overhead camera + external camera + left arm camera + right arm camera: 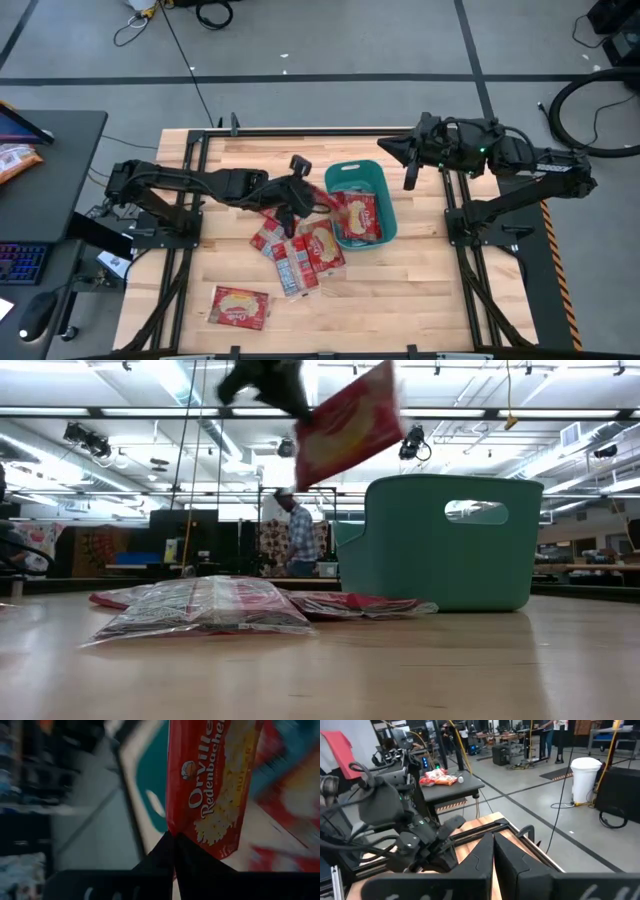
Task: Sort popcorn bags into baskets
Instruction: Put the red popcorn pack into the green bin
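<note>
One popcorn bag [347, 422] was held pinched in the left gripper [296, 190], hanging lengthwise just beside the basket [340, 178] and above its rim. More bags [300, 250] were left beside the basket. The right gripper [396, 146], fingers together and empty, was kept behind the basket.

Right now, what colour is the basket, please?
Teal-green basket, clearest in the low view.

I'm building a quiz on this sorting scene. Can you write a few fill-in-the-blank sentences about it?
1. The left claw is shut on a ____ popcorn bag.
2. The held bag hangs ____ the table, not touching it.
3. The teal basket already holds ____ bags.
4. One bag lies apart from the pile, toward the table's ____ edge.

Missing words: red; above; popcorn; front
</note>
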Controlling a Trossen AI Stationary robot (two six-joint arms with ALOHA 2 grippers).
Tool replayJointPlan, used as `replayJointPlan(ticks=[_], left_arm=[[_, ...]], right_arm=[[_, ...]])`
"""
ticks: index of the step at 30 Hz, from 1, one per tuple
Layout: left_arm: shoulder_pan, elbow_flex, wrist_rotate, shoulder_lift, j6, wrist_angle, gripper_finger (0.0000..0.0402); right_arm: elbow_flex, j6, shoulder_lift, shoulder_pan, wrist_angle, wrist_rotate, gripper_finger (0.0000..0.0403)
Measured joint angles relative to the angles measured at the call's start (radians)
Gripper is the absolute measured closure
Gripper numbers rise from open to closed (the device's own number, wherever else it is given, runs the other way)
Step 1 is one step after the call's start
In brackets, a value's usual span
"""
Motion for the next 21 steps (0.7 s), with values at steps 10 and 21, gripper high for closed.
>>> replayJointPlan(ticks=[10,21], left_arm=[[0.059,-0.001,0.013,0.13,0.246,0.35,0.0394],[0.107,-0.002,0.163,0.26,0.438,0.47,0.0393]], right_arm=[[0.0,0.032,0.002,0.001,-0.009,0.0,0.0385],[0.0,0.07,0.002,0.001,-0.017,-0.005,0.0385]])
